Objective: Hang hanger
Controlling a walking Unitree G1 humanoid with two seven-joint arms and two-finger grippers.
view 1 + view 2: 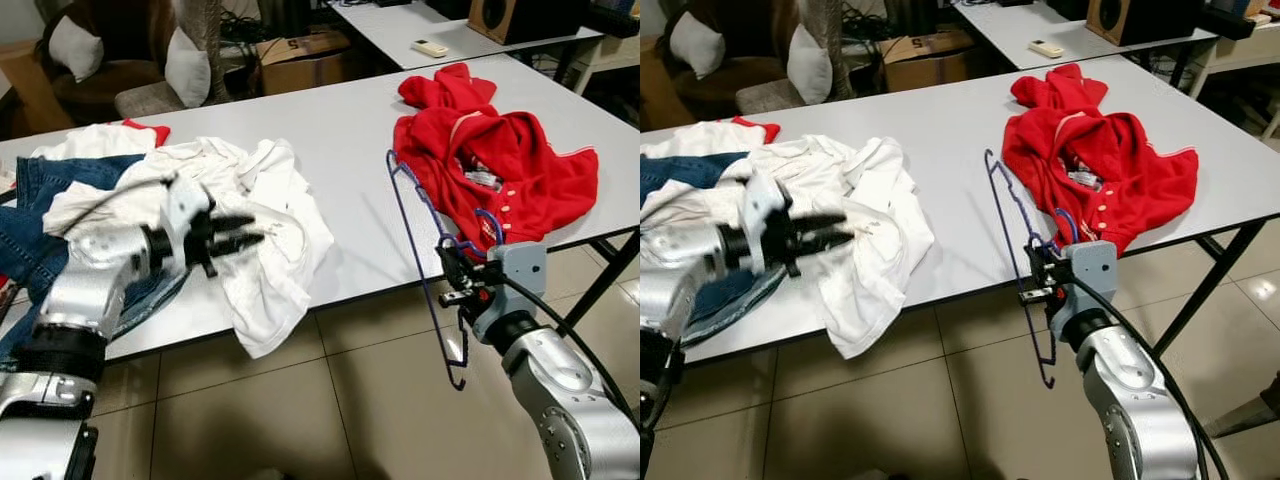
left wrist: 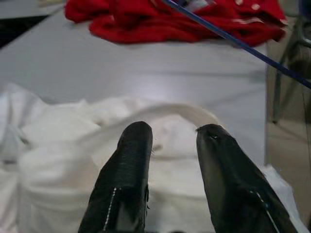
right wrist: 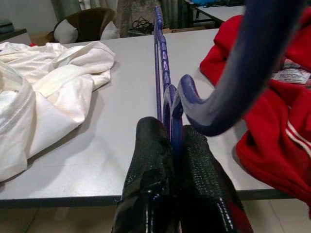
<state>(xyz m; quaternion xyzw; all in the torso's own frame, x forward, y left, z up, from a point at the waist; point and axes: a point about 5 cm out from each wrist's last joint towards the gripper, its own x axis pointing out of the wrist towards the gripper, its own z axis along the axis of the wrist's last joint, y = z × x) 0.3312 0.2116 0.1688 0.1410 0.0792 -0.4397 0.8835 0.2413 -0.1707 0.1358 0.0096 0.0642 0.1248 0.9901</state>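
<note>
Right hand (image 1: 462,283) clamped on the thin blue plastic hanger (image 1: 420,260), held upright off the white tabletop (image 1: 340,140); left hand (image 1: 245,233), fingers apart, poised over the crumpled white shirt (image 1: 250,200) to dress it.

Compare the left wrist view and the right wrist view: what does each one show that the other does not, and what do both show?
The left wrist view alone has the left gripper, its fingers apart, just above the white shirt. The right wrist view alone has the right gripper, shut on the blue hanger near its hook, and chairs behind the table. Both show the white shirt, the red shirt, the hanger and the grey table top.
</note>
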